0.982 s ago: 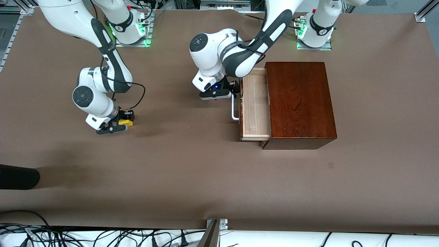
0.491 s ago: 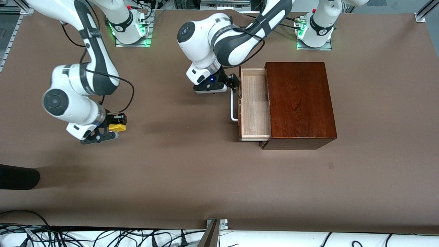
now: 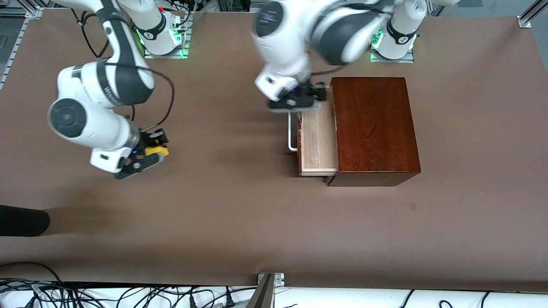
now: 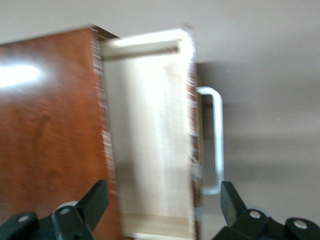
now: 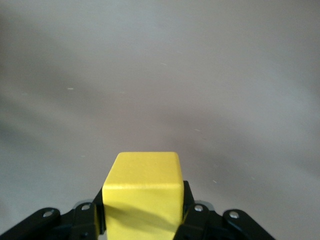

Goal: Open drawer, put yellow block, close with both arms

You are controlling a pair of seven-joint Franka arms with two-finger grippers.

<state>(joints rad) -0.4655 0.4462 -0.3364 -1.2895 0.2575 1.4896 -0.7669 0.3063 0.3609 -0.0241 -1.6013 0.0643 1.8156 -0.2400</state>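
Observation:
The dark reddish-brown wooden box [image 3: 374,128] stands toward the left arm's end of the table. Its drawer [image 3: 317,141] is pulled out, pale wood inside, with the white bar handle [image 3: 291,136] on its front. It also shows in the left wrist view [image 4: 150,135] with the handle [image 4: 216,140]. My left gripper [image 3: 309,96] is open and empty, up over the drawer's end nearest the robot bases. My right gripper [image 3: 155,149] is shut on the yellow block [image 3: 156,150] and holds it above bare table toward the right arm's end. The block [image 5: 141,195] fills the right wrist view between the fingers [image 5: 195,215].
A dark rounded object [image 3: 21,220] lies at the table's edge at the right arm's end, nearer the front camera. Brown table surface [image 3: 235,205] lies between the right gripper and the drawer.
My left gripper rose and moved over the open drawer. My right gripper lifted the yellow block off the table and shifted a little toward the drawer.

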